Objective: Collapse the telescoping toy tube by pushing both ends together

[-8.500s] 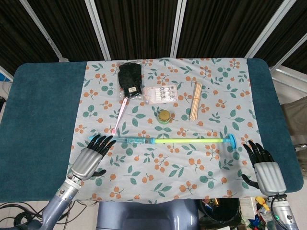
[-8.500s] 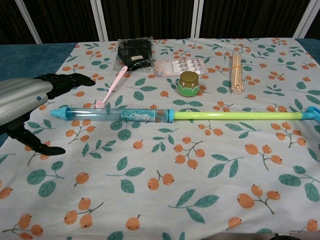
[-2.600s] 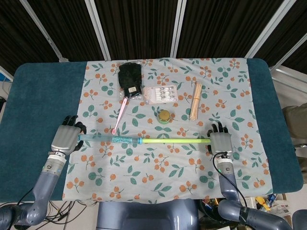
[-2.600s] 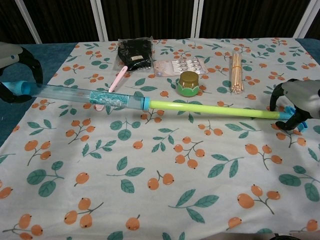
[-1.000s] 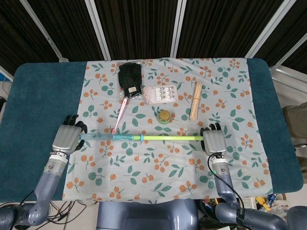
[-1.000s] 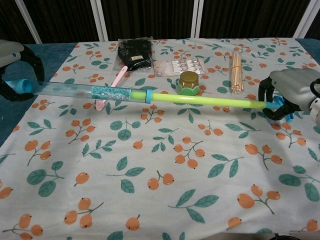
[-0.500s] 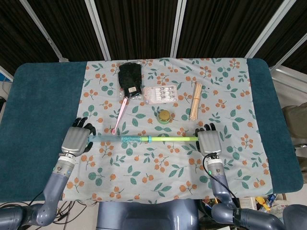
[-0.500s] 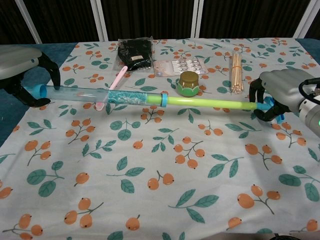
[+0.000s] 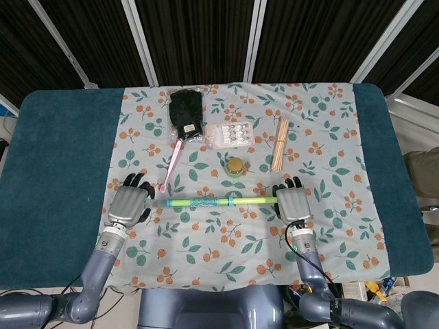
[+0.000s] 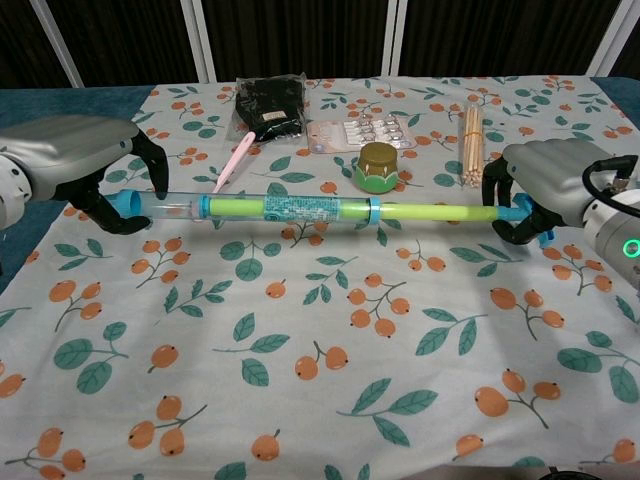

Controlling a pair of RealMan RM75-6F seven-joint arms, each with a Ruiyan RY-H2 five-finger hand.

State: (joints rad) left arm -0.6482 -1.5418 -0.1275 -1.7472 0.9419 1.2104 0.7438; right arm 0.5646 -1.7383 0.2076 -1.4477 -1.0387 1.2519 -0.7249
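Lying crosswise above the cloth [image 10: 330, 400], the tube [image 10: 300, 208] runs straight from the left hand [image 10: 85, 160] to the right hand [image 10: 540, 190]; each hand's fingers curl around an end cap, so pushing inward follows its axis.

one telescoping toy tube [image 10: 310, 209], two hands on it: the left hand [image 10: 85, 160] and the right hand [image 10: 545, 185]; one floral tablecloth [image 10: 320, 380]; one pink toothbrush [image 10: 232, 160]; one black packet [image 10: 270, 105]; one blister pack of small white hooks or clips; one small gold-lidded jar [image 10: 378, 165]; one bundle of wooden sticks [image 10: 471, 140], too many to count singly
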